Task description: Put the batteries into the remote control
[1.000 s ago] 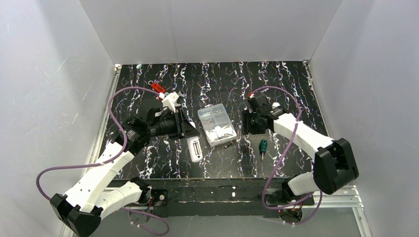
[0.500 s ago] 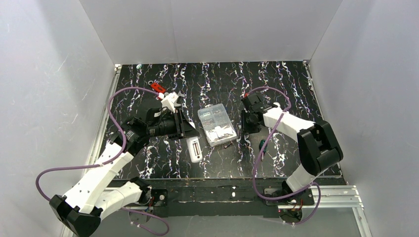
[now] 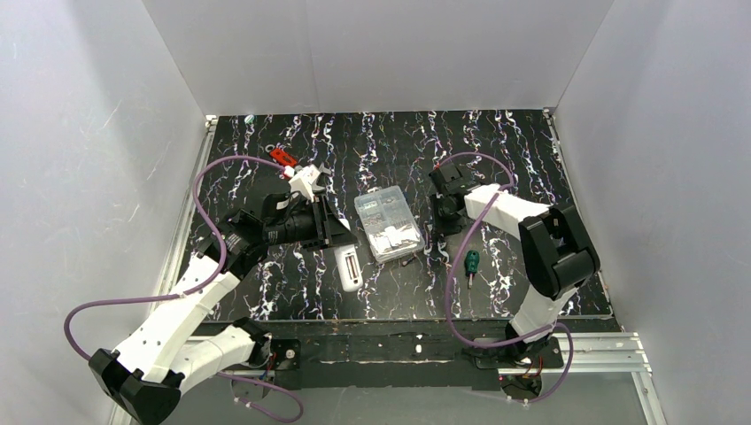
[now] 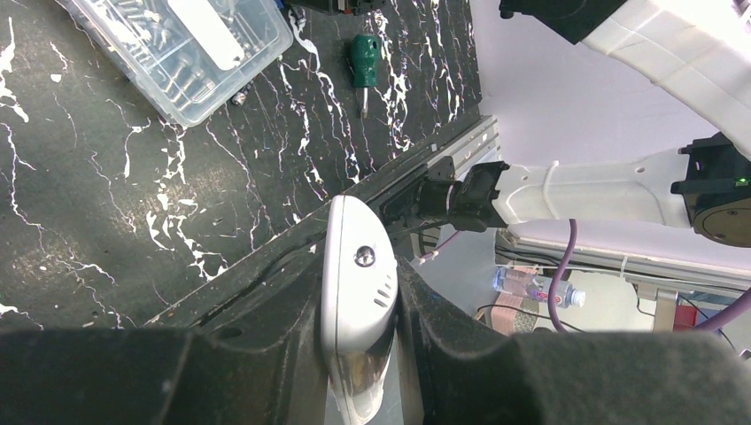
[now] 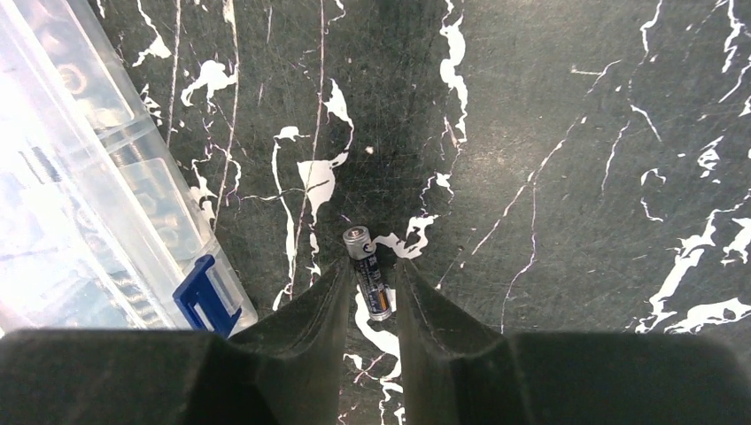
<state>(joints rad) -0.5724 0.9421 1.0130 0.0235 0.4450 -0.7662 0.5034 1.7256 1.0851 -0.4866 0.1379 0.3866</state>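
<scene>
Top view: fixed high behind near edge of counter point(image 3: 531, 142), faces down and forward, far off, takes in whole surface.
Left wrist view: low and close behind left tool point(image 4: 356, 274), remote control point(image 4: 354, 301) in foreground, faces counter's near right edge; shares clear box point(image 4: 177, 44), screwdriver point(image 4: 363, 49) with top view.
Right wrist view: very close above right tool point(image 5: 370, 270), faces straight down; shares box edge with top view.

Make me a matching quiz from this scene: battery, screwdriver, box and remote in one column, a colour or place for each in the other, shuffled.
1 battery
2 screwdriver
3 box
4 remote

A green handle
B clamped in the left gripper
C clear plastic
D on the table, between the right fingers

Pairs: 1-D, 2-A, 3-C, 4-B
</scene>
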